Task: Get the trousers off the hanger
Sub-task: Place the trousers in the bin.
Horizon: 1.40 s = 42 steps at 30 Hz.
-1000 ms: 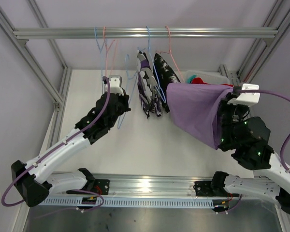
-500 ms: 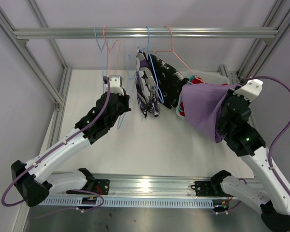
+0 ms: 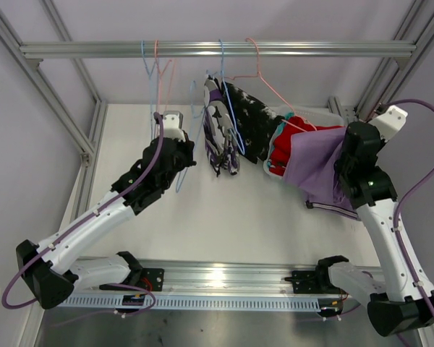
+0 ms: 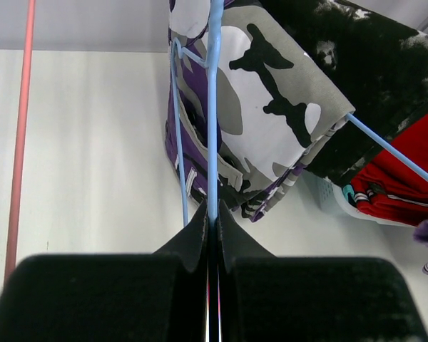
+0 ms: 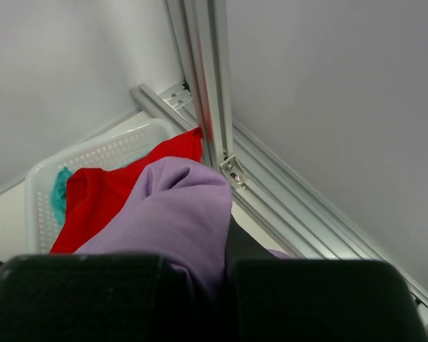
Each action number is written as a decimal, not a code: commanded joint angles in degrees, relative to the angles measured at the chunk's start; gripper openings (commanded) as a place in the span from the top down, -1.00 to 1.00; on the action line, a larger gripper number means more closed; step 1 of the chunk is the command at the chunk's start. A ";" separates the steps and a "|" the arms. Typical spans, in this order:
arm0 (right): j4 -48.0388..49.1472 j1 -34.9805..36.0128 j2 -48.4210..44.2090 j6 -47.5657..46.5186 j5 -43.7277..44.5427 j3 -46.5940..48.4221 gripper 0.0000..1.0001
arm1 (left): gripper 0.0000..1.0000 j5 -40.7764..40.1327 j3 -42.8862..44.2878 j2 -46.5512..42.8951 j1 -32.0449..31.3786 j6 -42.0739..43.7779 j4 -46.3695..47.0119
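My left gripper is shut on the lower wire of a blue hanger that carries the purple-white-black print trousers. The black, white-blotched trousers hang just right of them. At the back right, my right gripper is shut on the lilac trousers, which drape over the red trousers. Teal trousers lie under the red ones in the white basket. A pink hanger slants down toward the basket.
Bare blue and pink hangers hang at the rail's left. Frame posts stand close behind the basket in the back right corner. A pink hanger wire runs left of my left gripper.
My right arm has swung right and back, pulling the lilac trousers off the pink hanger and over the basket. The cloth has sagged lower. The left arm has held still.
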 commanded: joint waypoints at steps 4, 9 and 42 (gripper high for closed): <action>1.21 -8.19 4.37 2.15 -4.92 9.35 1.00 | 0.99 1.89 2.95 -0.07 0.18 -0.99 0.81; -0.21 -12.33 7.98 2.06 -6.95 13.49 1.00 | 0.99 2.68 3.13 -0.07 0.27 -1.25 0.45; 9.88 -22.97 9.64 12.34 -48.24 13.75 1.00 | 0.99 4.71 4.27 -0.77 0.80 -1.25 -0.69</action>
